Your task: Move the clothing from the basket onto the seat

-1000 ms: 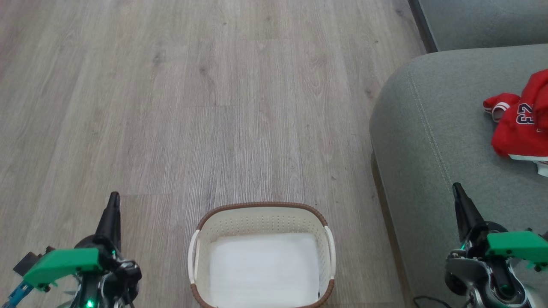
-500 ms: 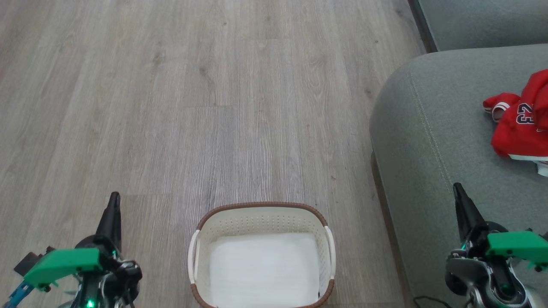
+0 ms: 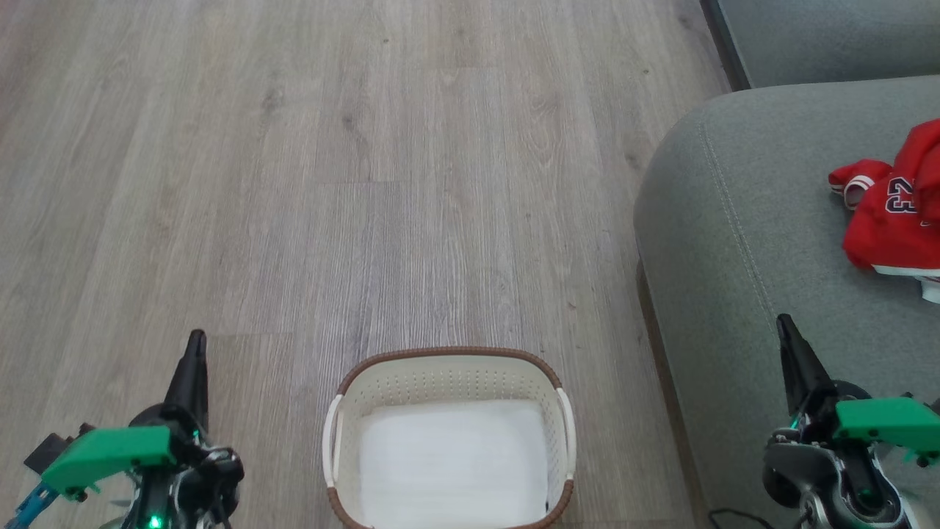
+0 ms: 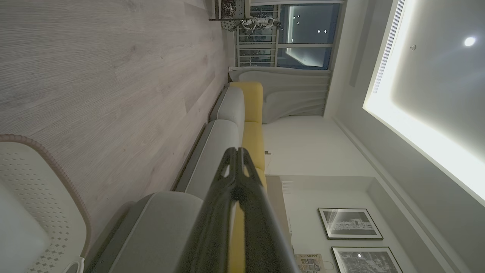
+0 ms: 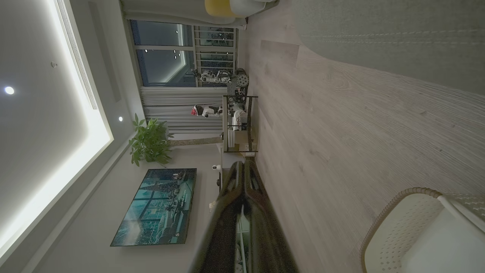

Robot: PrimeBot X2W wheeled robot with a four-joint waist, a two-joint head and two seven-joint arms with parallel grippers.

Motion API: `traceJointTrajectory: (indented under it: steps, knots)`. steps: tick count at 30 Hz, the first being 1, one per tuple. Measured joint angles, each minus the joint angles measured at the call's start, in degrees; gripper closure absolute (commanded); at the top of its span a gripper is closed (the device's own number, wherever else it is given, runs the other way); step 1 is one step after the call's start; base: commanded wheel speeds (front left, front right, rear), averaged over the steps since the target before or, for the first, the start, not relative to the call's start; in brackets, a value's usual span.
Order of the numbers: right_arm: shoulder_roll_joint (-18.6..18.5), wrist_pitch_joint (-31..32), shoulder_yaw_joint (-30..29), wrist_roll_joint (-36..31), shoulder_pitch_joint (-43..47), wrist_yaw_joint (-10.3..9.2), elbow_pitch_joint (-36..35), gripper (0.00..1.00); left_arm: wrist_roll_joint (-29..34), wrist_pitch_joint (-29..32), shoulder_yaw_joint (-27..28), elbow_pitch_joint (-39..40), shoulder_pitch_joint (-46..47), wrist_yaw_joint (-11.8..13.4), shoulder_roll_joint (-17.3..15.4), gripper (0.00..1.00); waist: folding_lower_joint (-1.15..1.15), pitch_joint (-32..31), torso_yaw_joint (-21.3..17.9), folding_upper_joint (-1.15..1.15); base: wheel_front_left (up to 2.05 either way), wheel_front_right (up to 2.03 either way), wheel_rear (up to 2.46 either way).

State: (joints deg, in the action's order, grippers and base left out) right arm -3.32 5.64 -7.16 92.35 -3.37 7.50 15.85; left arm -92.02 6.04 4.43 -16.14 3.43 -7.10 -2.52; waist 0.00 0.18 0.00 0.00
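Observation:
The cream perforated basket (image 3: 448, 367) with a brown rim stands on the floor at the bottom centre of the head view, holding nothing but its white bottom. Red clothing (image 3: 892, 206) with white trim and dark numbers lies crumpled on the grey-green seat (image 3: 734, 220) at the right edge. My left gripper (image 3: 195, 339) is shut and hangs over the floor, left of the basket. My right gripper (image 3: 783, 322) is shut above the seat's front part, well short of the clothing. The basket's wall (image 4: 34, 189) shows in the left wrist view, and its rim (image 5: 394, 220) in the right wrist view.
Pale wood-plank floor (image 3: 367, 184) stretches ahead and to the left. A second grey cushion (image 3: 830, 37) sits at the top right. The wrist views show a sofa with yellow backs (image 4: 252, 113), a television (image 5: 159, 204), a plant (image 5: 149, 142) and a shelf unit (image 5: 238, 125).

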Motion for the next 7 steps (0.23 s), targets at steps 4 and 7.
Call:
traceJointTrajectory:
  steps: [4,7]
  knots:
    - [0.07,0.01,-0.01,0.00,0.00,0.00,0.00,1.00,0.00,0.00,0.00,0.00,0.00,0.00,0.01,1.00,0.00,0.00,0.00,0.00,0.00,0.00,0.00]
    - [0.09,0.01,-0.02,0.00,0.00,0.00,0.00,1.00,0.00,0.01,0.00,0.00,0.00,0.00,0.01,1.00,0.00,0.00,0.00,0.00,0.00,0.00,0.00]
